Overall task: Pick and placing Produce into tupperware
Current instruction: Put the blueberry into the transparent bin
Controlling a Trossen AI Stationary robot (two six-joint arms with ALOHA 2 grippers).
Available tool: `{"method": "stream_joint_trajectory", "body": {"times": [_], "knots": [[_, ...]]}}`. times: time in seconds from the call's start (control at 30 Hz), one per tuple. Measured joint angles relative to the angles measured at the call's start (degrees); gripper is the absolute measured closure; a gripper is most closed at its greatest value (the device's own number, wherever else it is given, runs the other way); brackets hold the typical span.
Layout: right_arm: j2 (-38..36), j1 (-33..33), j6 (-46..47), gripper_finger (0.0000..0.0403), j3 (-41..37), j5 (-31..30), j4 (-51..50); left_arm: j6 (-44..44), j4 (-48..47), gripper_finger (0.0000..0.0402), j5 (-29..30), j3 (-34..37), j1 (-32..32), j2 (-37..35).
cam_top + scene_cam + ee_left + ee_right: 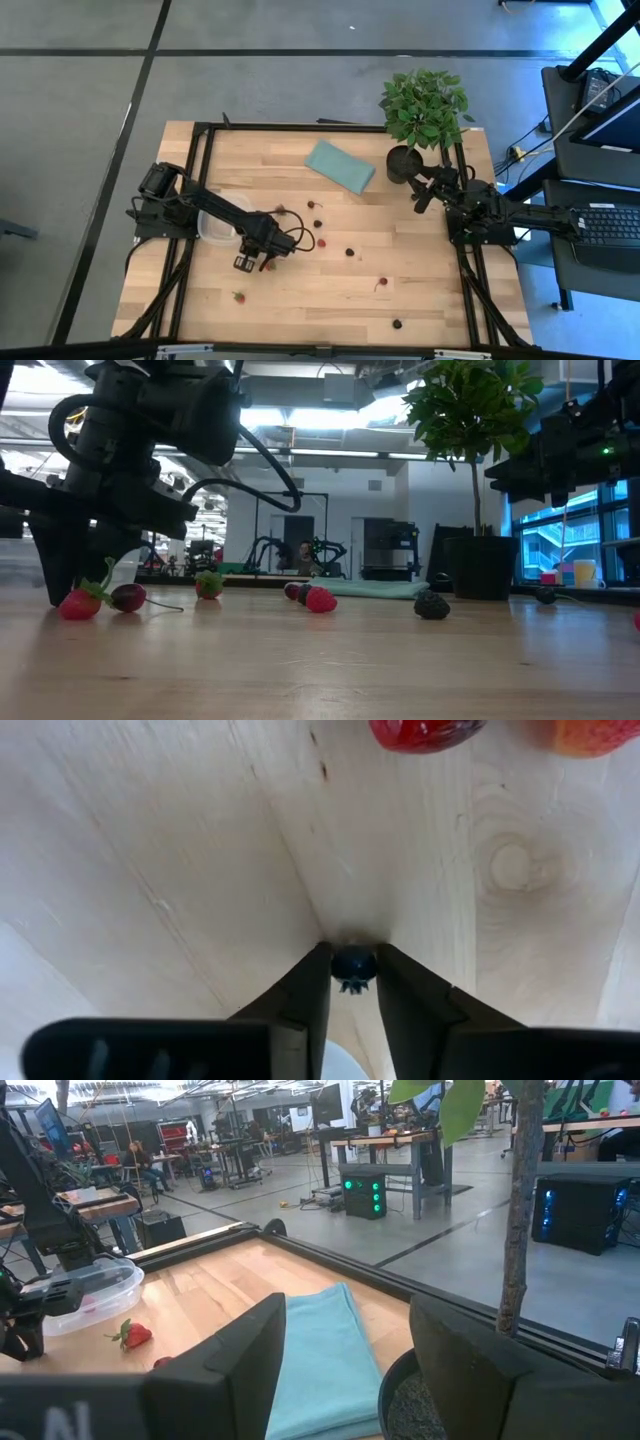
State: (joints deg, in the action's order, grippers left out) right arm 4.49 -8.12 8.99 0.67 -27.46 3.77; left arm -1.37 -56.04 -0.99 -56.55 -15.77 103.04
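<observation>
Small red and dark berries lie scattered on the wooden table, among them one (322, 242), one (350, 252) and one (238, 296). The clear tupperware (213, 230) sits on the table's left part, partly under my left arm; it also shows in the right wrist view (92, 1294). My left gripper (352, 970) points down at the table near the tupperware's near right corner, shut on a tiny dark blue berry (352, 964). A red strawberry (80, 603) and a dark cherry (128, 597) lie beside it. My right gripper (345, 1350) waits open by the plant pot, touching nothing. My left gripper pinches the dark blue berry (352, 960) between its two fingertips (318, 975), coming from above and pointing down. The berry sits at the very ends of the fingers, close to the wood. I cannot tell whether it still rests on the table.
A leafy potted plant (425, 108) stands at the far right corner, and a flat teal pad (340, 165) lies left of its pot. Black frame rails (200, 160) edge the table. Bare wood (320, 310) lies toward the near edge between the scattered berries.
</observation>
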Motion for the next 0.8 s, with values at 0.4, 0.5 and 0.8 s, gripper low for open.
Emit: {"method": "stream_joint_trajectory", "body": {"times": [0.4, 0.5, 0.8], "knots": [[0.00, 0.00, 0.00, 0.0186, 0.00, 0.00, 0.00, -0.09, -1.16, 0.0348, -0.02, -1.54, 0.25, 0.23], [0.00, 0.00, 0.00, 0.0186, 0.00, 0.00, 0.01, -0.09, -3.12, 0.0349, 0.00, -3.76, 0.67, 0.57], [-0.02, -0.01, 0.00, 0.0186, -0.02, 0.00, 0.04, 0.22, -8.51, 0.0350, -0.04, -9.42, 1.39, 0.30]]}}
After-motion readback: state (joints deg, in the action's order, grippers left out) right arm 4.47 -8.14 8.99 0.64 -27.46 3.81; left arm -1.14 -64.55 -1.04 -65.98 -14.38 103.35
